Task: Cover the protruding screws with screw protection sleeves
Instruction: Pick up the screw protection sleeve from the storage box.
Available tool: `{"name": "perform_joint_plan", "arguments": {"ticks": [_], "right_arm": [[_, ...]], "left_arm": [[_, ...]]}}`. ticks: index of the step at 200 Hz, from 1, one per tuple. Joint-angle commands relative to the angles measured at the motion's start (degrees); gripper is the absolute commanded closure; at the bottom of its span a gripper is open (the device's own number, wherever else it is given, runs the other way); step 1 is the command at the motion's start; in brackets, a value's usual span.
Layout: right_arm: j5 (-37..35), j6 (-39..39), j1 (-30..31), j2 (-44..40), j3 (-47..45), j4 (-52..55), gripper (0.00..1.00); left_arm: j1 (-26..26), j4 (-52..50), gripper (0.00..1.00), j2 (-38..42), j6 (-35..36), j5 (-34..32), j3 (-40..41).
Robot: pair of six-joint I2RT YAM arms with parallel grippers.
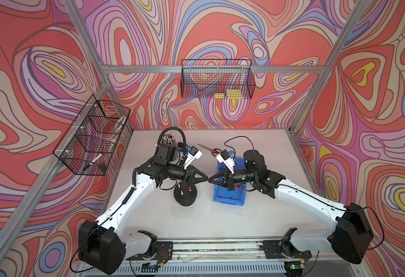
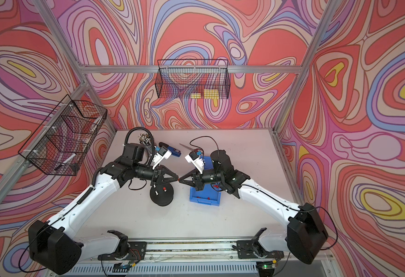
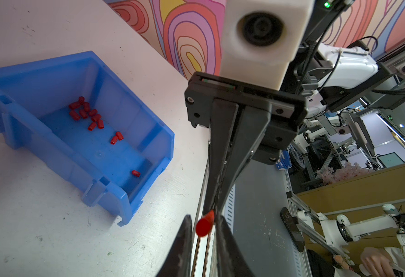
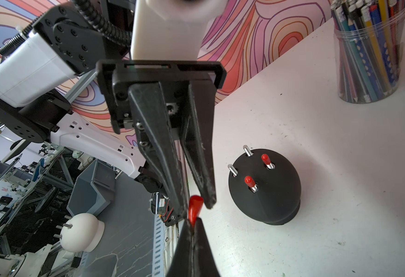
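While the right pincer (image 3: 213, 212) clamps 1 sleeve (image 3: 203, 226), the parted left pincer (image 4: 196, 206) flanks it.

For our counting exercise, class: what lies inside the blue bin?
In the left wrist view the blue bin holds loose red sleeves on its floor: a cluster, a pair, one alone. In both top views the right arm covers much of its inside.

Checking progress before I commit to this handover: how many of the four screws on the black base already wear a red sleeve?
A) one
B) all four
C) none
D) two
D: in the right wrist view, two screws on the black base stand bare, and the other two wear red sleeves.
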State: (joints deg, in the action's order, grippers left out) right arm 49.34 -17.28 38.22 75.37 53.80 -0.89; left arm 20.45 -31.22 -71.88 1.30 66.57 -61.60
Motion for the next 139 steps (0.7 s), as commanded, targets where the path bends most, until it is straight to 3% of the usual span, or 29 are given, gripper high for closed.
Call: {"name": "perform_joint_plan", "arguments": {"ticks": [1, 50, 65, 81, 89, 100, 139], "right_arm": [[0.82, -0.22, -0.28, 0.02, 1.22, -1.05, 1.0], [0.75, 0.1, -0.25, -0.27, 1.3, -0.78, 1.0], [0.2, -0.03, -0.25, -0.27, 1.64, -0.87, 1.0], [-0.97, -1.05, -0.24, -0.51, 2.25, -2.14, 0.79], [-1.38, -2.11, -0.25, -0.73, 2.51, -3.63, 0.7], [-1.53, -3.78, -0.25, -1.04, 2.87, -6.32, 0.65], [-4.75, -8.19, -0.25, -2.92, 4.38, -16.49, 0.64]], "left_arm": [[0.34, -1.35, 0.85, 0.15, 1.79, 1.88, -1.55], [0.3, -0.09, 1.0, 0.42, 0.88, 1.81, -1.29], [0.34, 1.02, 1.0, 0.8, -0.07, 1.09, -1.05], [0.32, 5.6, 1.0, 2.43, -3.15, -0.13, 0.26], [0.3, 10.02, 1.0, 3.75, -5.82, -0.81, 1.4], [0.3, 18.79, 1.0, 6.34, -11.16, -2.51, 3.58], [0.3, 61.29, 1.0, 14.18, -35.4, -14.46, 14.47]]}}
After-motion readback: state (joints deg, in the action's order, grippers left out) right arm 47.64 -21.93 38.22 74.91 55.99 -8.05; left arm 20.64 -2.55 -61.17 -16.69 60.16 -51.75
